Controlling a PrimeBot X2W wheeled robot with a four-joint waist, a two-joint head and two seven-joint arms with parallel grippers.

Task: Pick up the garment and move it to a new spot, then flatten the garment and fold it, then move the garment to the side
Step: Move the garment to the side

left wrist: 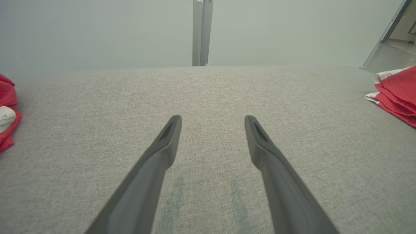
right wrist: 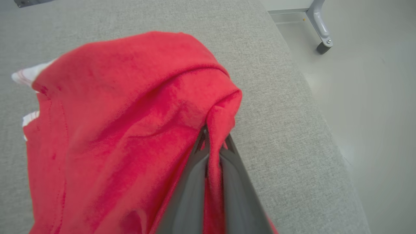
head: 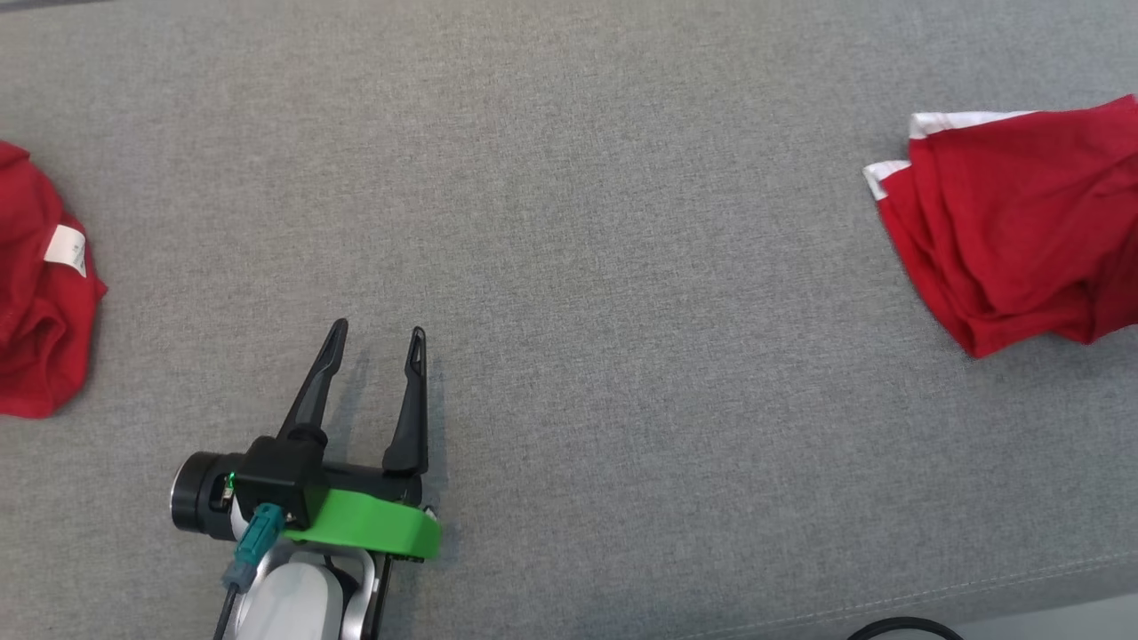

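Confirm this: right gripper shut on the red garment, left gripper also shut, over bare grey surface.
One error: the left gripper is open, jaws well apart, as the left wrist view shows. The right gripper is indeed shut on the red garment, and the left one is over the grey surface.

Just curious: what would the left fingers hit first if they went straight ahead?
Likely nothing: bare grey cushion stretches ahead of the left gripper; the red garment and red cloth lie aside. Depth is uncertain.
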